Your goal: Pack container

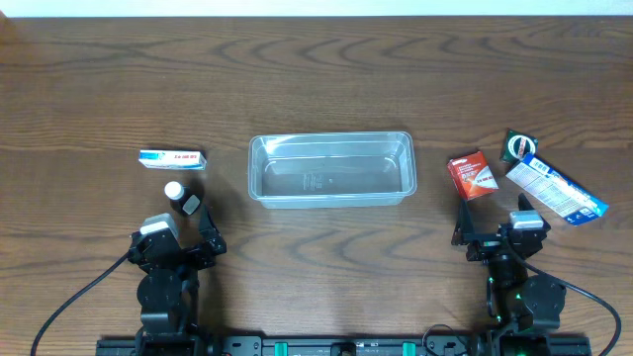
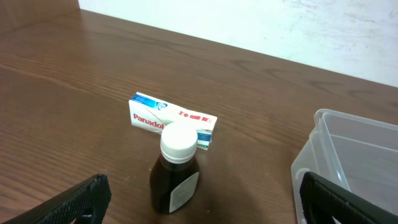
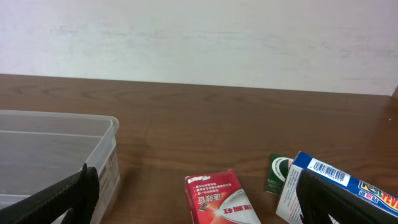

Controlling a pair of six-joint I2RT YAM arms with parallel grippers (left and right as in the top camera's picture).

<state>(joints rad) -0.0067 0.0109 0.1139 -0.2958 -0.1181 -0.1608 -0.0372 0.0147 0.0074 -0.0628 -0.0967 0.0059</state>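
Note:
The clear plastic container [image 1: 331, 137] lies at the table's middle with nothing in it. Left of it lie a white-and-blue Panadol box [image 1: 172, 158] and a dark bottle with a white cap [image 1: 182, 198]. My left gripper [image 1: 183, 240] is open just in front of the bottle [image 2: 176, 177], apart from it. To the right lie a red box [image 1: 474, 175], a green packet [image 1: 519, 145] and a blue-and-white box [image 1: 556, 188]. My right gripper [image 1: 493, 225] is open just short of the red box [image 3: 221, 199], holding nothing.
In the left wrist view the Panadol box [image 2: 155, 115] lies beyond the bottle, and the container's corner [image 2: 348, 118] is at the right. The right wrist view shows the container's wall [image 3: 56, 117] at the left and the green packet [image 3: 278, 172] beside the blue-and-white box [image 3: 329, 180].

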